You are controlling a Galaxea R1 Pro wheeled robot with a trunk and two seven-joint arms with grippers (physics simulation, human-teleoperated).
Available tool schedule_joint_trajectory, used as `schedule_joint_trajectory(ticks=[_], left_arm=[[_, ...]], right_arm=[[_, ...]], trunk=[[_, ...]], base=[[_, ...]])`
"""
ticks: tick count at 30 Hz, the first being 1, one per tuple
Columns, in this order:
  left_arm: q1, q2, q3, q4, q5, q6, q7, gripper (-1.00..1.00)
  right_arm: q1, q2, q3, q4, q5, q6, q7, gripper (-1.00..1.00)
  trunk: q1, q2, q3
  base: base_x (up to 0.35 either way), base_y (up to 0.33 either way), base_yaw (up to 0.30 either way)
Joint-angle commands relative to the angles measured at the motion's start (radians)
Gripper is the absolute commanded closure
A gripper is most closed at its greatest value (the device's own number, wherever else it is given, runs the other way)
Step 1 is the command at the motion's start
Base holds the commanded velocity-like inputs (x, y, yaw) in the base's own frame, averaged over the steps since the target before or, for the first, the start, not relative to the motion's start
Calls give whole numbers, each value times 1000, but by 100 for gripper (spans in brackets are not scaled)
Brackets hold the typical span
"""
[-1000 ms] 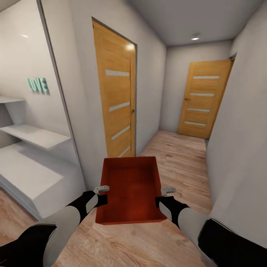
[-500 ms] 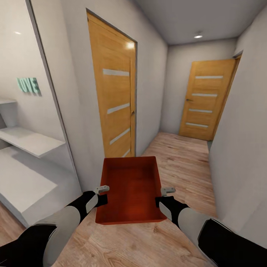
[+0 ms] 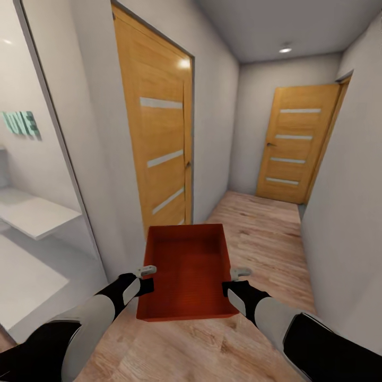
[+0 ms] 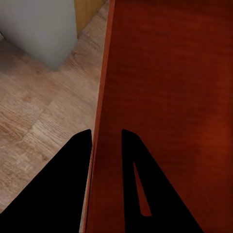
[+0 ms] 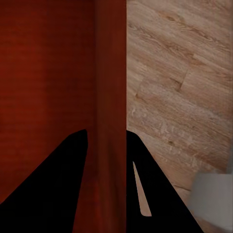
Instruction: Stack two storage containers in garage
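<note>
Left gripper (image 3: 146, 278) pinched shut over the bin's (image 3: 187, 270) left wall, one finger inside, one outside, as seen along the fingers (image 4: 73, 179) in the left wrist view. Right gripper (image 3: 237, 281) clamped the same way on the opposite wall, fingers (image 5: 68, 184) straddling the rim. Bin (image 4: 165, 97) carried level and open-top between both arms, out in front of the trunk, above the wood floor (image 3: 265, 228) of a narrow corridor, with one wooden door (image 3: 154, 143) close on the left and another door (image 3: 294, 143) at the far end.

Probably light and stiff: empty, thin plain walls, no sag between the two grips. Smooth tapered walls likely slippery, so a rim pinch at mid-length on both long sides looks the sensible hold; worth keeping squeeze even to avoid twisting.

Both forearms stretched forward and slightly inward, wrists roughly level, near-symmetrical, hands at the bin's near half.
</note>
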Motion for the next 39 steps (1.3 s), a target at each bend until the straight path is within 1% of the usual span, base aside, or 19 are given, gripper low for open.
schedule_joint_trajectory(ticks=[1,25,31,39], left_arm=[[-1,0,18,-2,-18,7,10,100],[-1,0,17,-2,-18,7,10,100],[-1,0,17,-2,-18,7,10,100],[-1,0,17,-4,-18,7,10,100]], right_arm=[[-1,1,11,-7,-8,7,-3,100],[-1,-1,10,-7,-9,7,-3,100],[-1,-1,9,-7,-9,7,-3,100],[-1,1,9,-7,-9,7,-3,100]], trunk=[[1,-2,-2],[1,-2,12],[1,-2,13],[1,-2,13]], base=[[323,0,-85],[323,0,-123],[323,0,-36],[323,0,-215]])
